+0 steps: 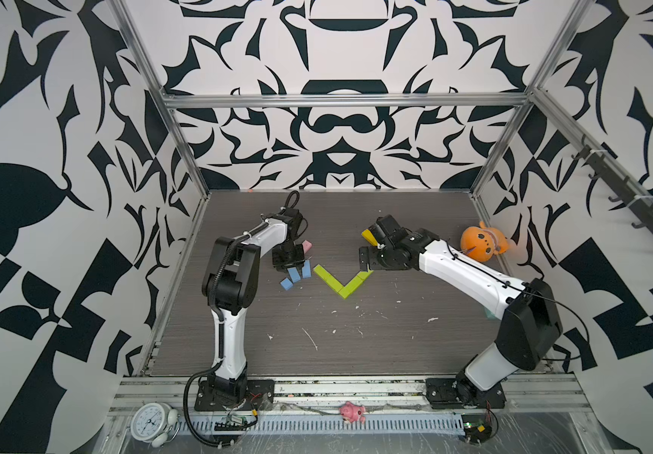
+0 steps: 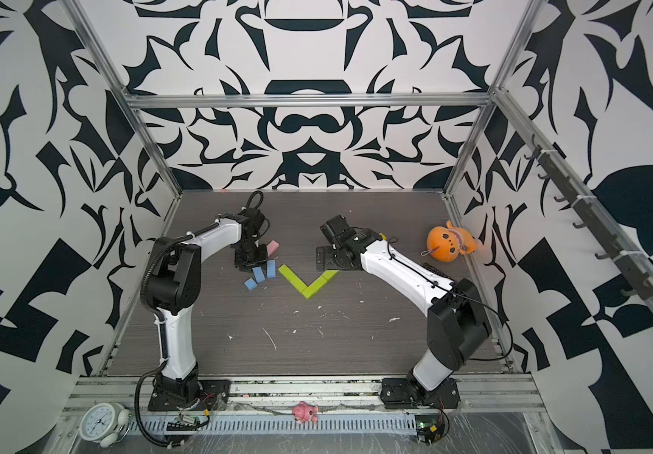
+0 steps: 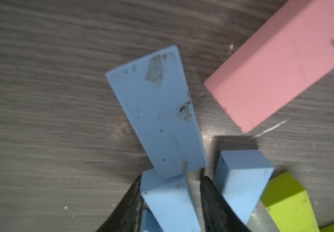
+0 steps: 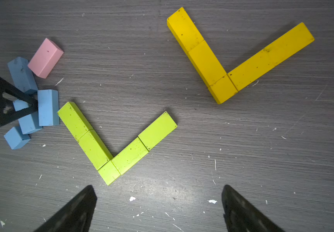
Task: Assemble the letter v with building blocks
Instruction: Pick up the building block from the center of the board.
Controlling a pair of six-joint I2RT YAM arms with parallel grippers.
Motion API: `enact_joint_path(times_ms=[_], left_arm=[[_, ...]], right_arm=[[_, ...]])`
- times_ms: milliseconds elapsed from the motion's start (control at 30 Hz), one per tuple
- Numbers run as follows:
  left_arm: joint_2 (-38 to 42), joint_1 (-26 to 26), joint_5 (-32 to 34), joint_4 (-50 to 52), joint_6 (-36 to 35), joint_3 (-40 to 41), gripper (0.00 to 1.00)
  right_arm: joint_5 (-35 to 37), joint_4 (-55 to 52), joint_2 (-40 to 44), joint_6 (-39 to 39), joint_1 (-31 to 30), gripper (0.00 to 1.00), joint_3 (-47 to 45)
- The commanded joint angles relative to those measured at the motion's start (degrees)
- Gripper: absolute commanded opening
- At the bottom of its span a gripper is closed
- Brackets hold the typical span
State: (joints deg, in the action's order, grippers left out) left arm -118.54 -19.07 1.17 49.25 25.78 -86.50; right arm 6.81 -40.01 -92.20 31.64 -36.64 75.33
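Observation:
Several light blue building blocks [image 1: 306, 270] lie in a loose cluster left of a finished lime green V [image 1: 340, 283] of blocks. My left gripper [image 3: 170, 176] points down into the cluster, its jaws close on either side of one light blue block [image 3: 168, 200], with a thin gap at one finger. A longer light blue block [image 3: 158, 112] lies just ahead, and a pink block [image 3: 278, 66] lies beyond. My right gripper [image 4: 158, 187] hangs open and empty above the table by the green V [image 4: 112, 158]. A yellow V [image 4: 222, 80] lies behind it, mostly hidden under the right arm in both top views.
An orange plush toy [image 1: 482, 245] sits at the back right near the wall. White specks litter the dark wood-grain table [image 1: 317, 334]. A white clock [image 1: 148, 424] and a small pink toy [image 1: 350, 412] rest on the front rail, off the table.

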Motion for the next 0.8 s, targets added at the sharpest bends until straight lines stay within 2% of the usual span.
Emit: enact_joint_path(times_ms=[0, 233, 433, 533, 767], left_arm=[[0.18, 0.35, 0.50, 1.08, 0.23, 2.91, 0.38], [6.29, 3.36, 0.51, 0.93, -0.80, 5.40, 0.29], [12.39, 9.78, -2.44, 1.18, -0.73, 1.98, 0.26], [11.46, 15.11, -2.83, 1.85, -1.24, -2.51, 0.26], [1.91, 25.36, -2.75, 3.30, -2.03, -11.49, 0.27]], right_arm=[[0.40, 0.37, 2.35, -0.02, -0.34, 0.99, -0.23], [0.75, 0.33, 2.64, 0.00, -0.28, 0.99, -0.58], [1.36, -1.19, 0.76, -1.71, -0.40, 0.99, 2.11], [1.89, -3.43, -2.42, -3.76, -1.14, 0.99, 6.80], [3.70, -7.80, -13.11, -6.29, -5.76, 0.99, 20.85]])
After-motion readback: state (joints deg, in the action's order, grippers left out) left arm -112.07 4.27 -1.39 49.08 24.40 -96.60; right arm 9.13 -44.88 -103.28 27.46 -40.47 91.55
